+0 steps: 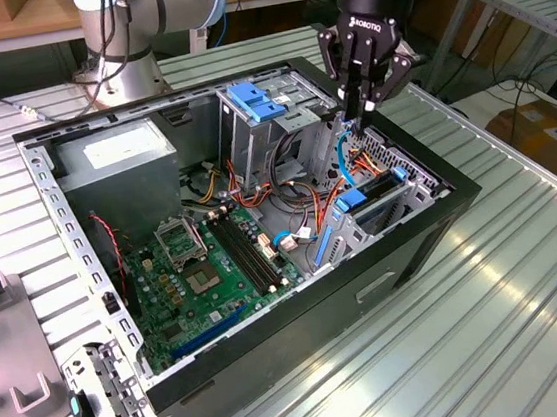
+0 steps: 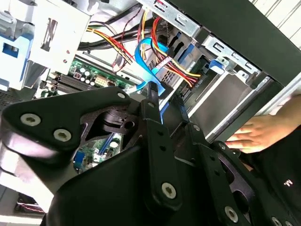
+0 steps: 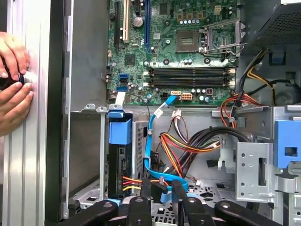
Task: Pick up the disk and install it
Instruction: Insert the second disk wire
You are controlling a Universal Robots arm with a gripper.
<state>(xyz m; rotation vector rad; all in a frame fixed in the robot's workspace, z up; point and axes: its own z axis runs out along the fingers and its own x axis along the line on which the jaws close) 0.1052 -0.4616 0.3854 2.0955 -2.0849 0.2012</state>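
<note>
The disk [image 1: 377, 190] stands on edge in the drive bay at the case's front corner on the exterior view's right, with blue rails at its ends. In the first wrist view the disk [image 3: 117, 165] is a dark slab under a blue tab, and red-yellow power wires are plugged into its end. My gripper [image 1: 354, 119] hangs just behind that bay, fingers pointing down into the case. In both wrist views the gripper [image 3: 162, 190] [image 2: 162, 101] is part open around the plug of a light blue data cable [image 3: 150, 141], which runs from the motherboard to a spot beside the disk's end.
The open black case [image 1: 433, 241] lies on a ribbed metal table. An upright metal cage with a blue latch [image 1: 252, 106] and bundles of wires [image 1: 297, 191] crowd the gripper. A person's hands [image 3: 14, 80] rest on the table outside the case wall. Motherboard [image 1: 205, 267] lies flat inside.
</note>
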